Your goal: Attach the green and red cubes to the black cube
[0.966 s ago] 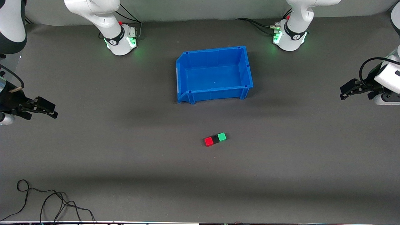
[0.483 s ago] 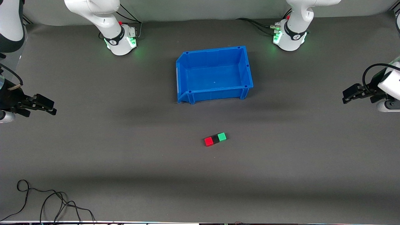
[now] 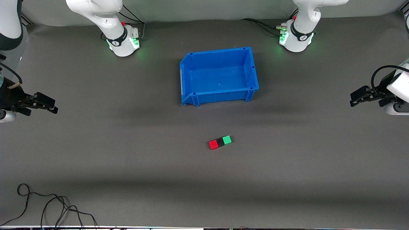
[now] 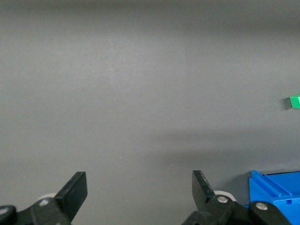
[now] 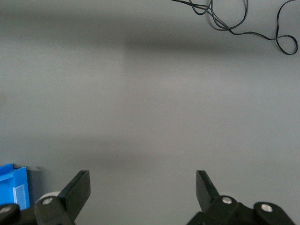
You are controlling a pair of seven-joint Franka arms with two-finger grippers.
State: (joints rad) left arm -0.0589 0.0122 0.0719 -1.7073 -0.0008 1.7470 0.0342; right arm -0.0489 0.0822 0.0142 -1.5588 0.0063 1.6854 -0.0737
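The grey table (image 3: 96, 159) fills the frame, and at upper centre stands an empty blue bin (image 3: 219, 76), open side up. At the right edge of the frame the left claw (image 3: 356, 97) hovers over the table with its fingers spread, gripping nothing; at the left edge the right claw (image 3: 48, 105) hovers likewise, spread and empty. Both arms wait well apart from the work. Just below centre lies a short row: the red cube (image 3: 213, 144), the black cube (image 3: 220, 142) and the green cube (image 3: 227, 140), each coloured one touching the black one between them, so the joining looks done. The likely risk now is a claw sweeping back low across the table and knocking the row apart, since nothing shields it. A loose black cable (image 3: 48, 204) curls at lower left, clear of everything, and nothing blocks either arm's path.
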